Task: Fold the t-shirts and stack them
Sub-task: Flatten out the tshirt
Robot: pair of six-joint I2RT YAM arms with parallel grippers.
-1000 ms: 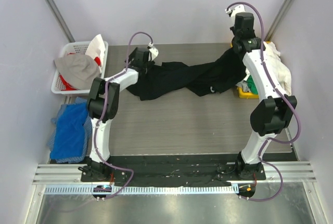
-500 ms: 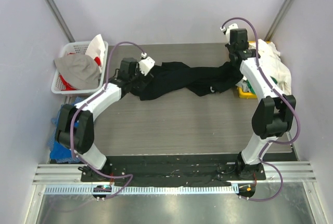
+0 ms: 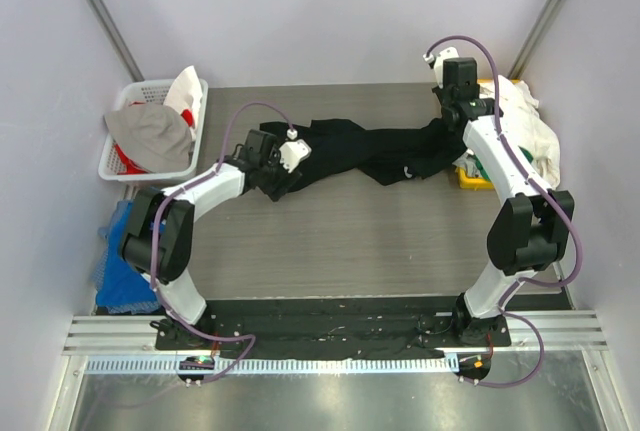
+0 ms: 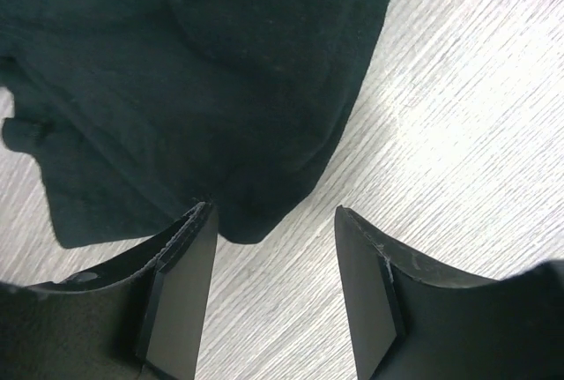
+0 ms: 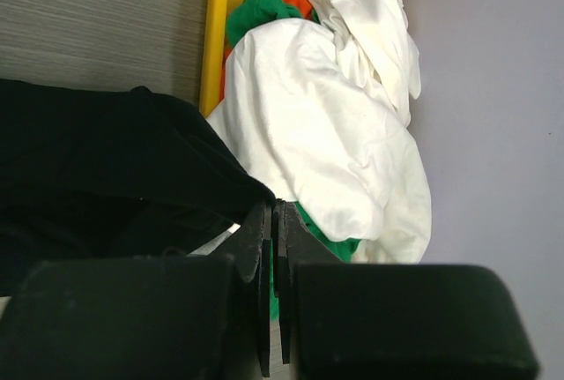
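On table (image 3: pixel 350 241), black t-shirt (image 3: pixel 345 156), left fingers (image 4: pixel 181 301) apart, right fingers (image 5: pixel 261 283) pinching it.

Robotics lab test cell: pale panels (image 3: pixel 330 11) are boxing in the counter (image 3: pixel 340 241), arm bases (image 3: pixel 180 329) are sitting on an alu rail (image 3: pixel 110 336), w/ a white basket (image 3: pixel 150 84) & yellow bin (image 3: pixel 468 182) holding clothes.

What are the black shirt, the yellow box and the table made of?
The black shirt looks like soft, matte knit cloth, probably cotton: it rumples and drapes in folds. The yellow box looks like smooth, hard plastic, with a straight rim. The table shows grey wood-grain streaks, possibly laminate.
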